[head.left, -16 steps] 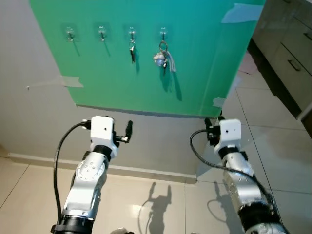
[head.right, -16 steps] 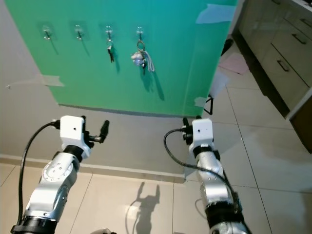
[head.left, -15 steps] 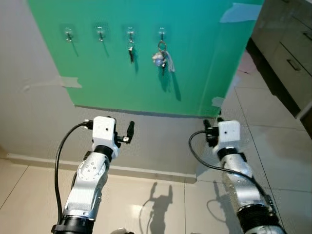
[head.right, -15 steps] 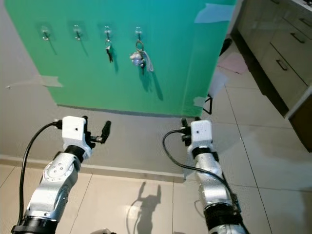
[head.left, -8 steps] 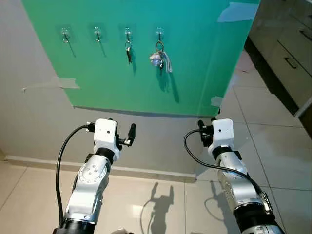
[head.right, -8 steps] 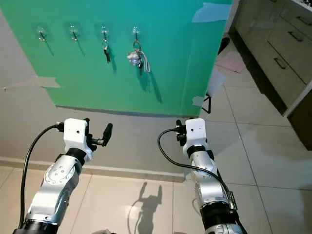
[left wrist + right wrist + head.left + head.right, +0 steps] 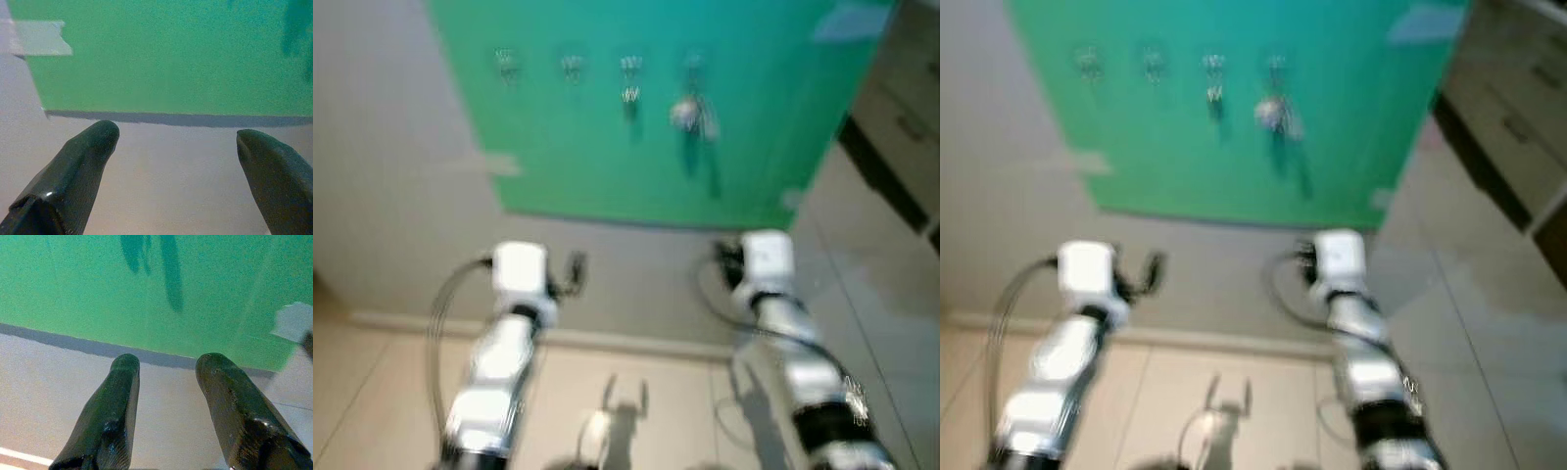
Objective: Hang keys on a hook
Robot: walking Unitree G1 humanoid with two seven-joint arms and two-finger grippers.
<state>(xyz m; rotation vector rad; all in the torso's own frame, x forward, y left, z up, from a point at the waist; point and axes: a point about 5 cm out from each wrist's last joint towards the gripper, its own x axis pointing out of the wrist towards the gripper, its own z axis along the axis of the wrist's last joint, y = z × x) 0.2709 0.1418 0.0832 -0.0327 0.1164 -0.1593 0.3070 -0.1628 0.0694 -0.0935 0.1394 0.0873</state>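
Two claws, both empty and spread: left claw (image 7: 176,147), right claw (image 7: 166,382), facing a green board (image 7: 744,127). Keys (image 7: 685,115) hang on two hooks (image 7: 692,65); head views blurred.

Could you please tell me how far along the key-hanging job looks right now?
Done, it seems: a key bunch and a smaller key hang from hooks on the green board. In hand: nothing; the left gripper and right gripper are open and empty below the board. Left: apparently nothing.
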